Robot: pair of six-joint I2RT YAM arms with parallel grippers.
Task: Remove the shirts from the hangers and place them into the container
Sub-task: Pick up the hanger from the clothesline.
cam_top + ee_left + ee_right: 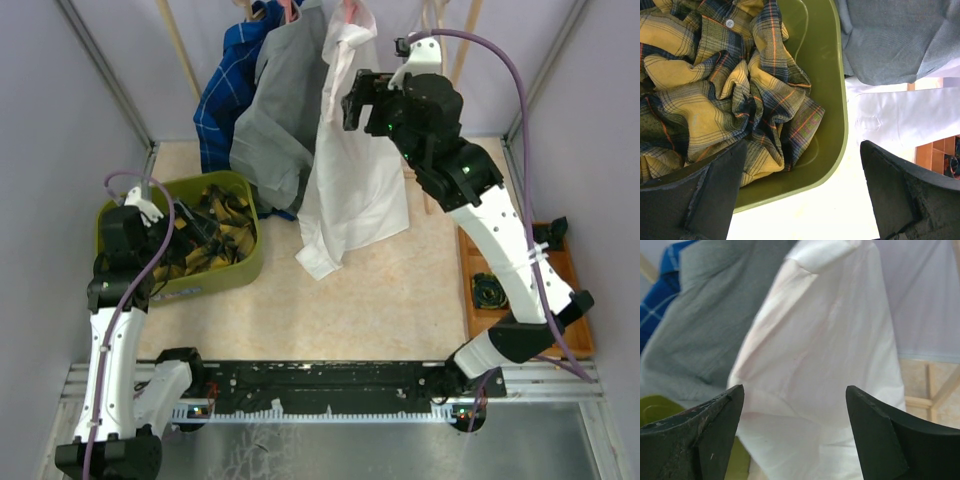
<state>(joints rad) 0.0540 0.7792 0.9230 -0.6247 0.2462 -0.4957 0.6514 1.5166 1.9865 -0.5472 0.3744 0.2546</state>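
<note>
- Olive-green plastic container [252, 262]: a rectangular basin with rounded corners and smooth, glossy walls. All places below are taken from it.
- Inside the container lies the yellow-and-black plaid shirt [715, 85], a soft, crumpled heap with one button showing. It looks finished with.
- The left gripper [802, 165] hangs over the container's near rim. Its dark pads are spread wide and hold nothing.
- The white shirt [352, 175] hangs to the right of the container and beyond it. It is thin smooth cloth in long loose folds. Its long axis runs from the rack down to a hem that trails near the container's right end.
- The grey shirt [275, 130] hangs between the white shirt and the container's far side, in a heavier, matte weave. The blue checked shirt [225, 95] hangs behind the container's far edge.
- A pink hanger [291, 10] tip shows above the grey collar. The hanger under the white shirt is mostly covered.
- The right gripper [795, 395] is raised well right of the container and beyond it. Its jaws are parted and empty.
- The white shirt's upper body sits straight ahead of the right gripper, close but apart.
- Judgement: the right arm is much the nearer to the white shirt. The next move turns on closing the gap toward the shoulder and pinching cloth, not hanger.
- Risk: thin fabric may slip or drag the grey shirt along.
</note>
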